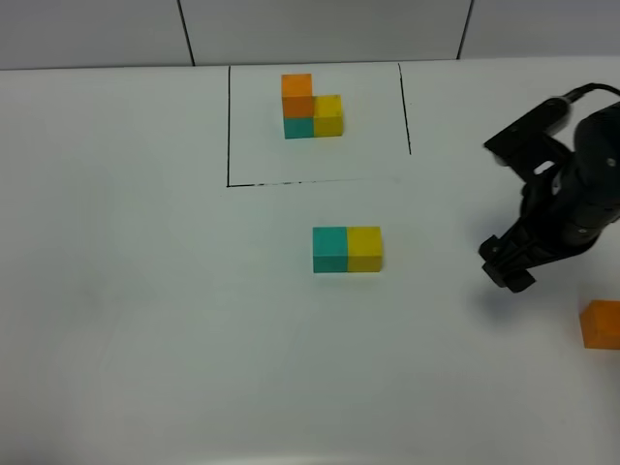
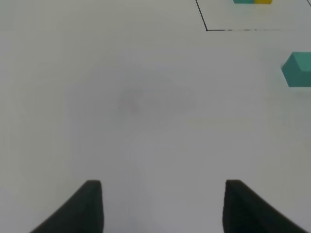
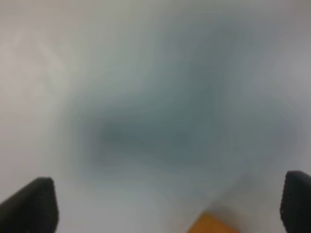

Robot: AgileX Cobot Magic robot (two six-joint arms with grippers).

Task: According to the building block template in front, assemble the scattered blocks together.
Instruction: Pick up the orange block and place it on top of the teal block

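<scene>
The building block template [image 1: 310,107] stands at the back inside a black outline: orange atop teal, yellow at its side. A teal cube [image 1: 330,249] and a yellow cube [image 1: 364,248] sit touching side by side at mid table. The orange cube [image 1: 602,324] lies at the right edge; a corner of it shows in the right wrist view [image 3: 209,224]. My right gripper [image 1: 506,266] hangs open and empty low over the table, left of the orange cube. My left gripper [image 2: 163,208] is open and empty; the teal cube [image 2: 297,70] shows at that view's edge.
A black line rectangle [image 1: 229,145] marks the template's area on the white table [image 1: 145,320]. A grey wall with dark seams runs behind the table. The left arm is out of the exterior view.
</scene>
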